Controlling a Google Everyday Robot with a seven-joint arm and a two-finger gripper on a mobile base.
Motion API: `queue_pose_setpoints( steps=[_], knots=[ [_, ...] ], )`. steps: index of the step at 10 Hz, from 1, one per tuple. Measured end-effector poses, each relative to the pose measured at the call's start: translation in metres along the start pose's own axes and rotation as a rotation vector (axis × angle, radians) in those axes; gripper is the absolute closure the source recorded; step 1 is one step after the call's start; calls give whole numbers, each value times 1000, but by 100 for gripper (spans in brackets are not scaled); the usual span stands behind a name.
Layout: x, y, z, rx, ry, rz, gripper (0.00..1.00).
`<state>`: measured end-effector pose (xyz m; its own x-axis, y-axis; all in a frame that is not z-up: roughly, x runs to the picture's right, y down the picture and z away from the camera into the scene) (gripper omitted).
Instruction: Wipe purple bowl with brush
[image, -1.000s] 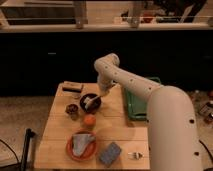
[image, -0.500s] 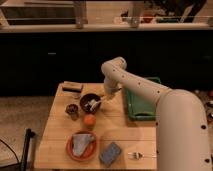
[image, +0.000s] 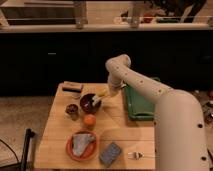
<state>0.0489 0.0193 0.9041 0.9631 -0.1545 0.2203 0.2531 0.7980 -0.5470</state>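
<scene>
Wiping looks in hand: gripper (image: 106, 93) pinches the brush (image: 98, 101), its head below-left of the jaws inside the purple bowl (image: 85, 105); next, sweep round the wall.

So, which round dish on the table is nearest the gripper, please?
The deep dark purple bowl, just beside the gripper; the small dark cup and flat orange plate sit farther off.

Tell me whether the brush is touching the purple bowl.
Cannot tell. Camera view: brush head overlaps the purple bowl, contact unclear; gripper beside its rim.
</scene>
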Motion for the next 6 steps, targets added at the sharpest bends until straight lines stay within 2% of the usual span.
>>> queue_pose_setpoints(
  steps=[4,6],
  knots=[
    [-14,-23,-1,3,6,-32,95],
    [-36,-32,2,-7,9,-82,95]
  ],
)
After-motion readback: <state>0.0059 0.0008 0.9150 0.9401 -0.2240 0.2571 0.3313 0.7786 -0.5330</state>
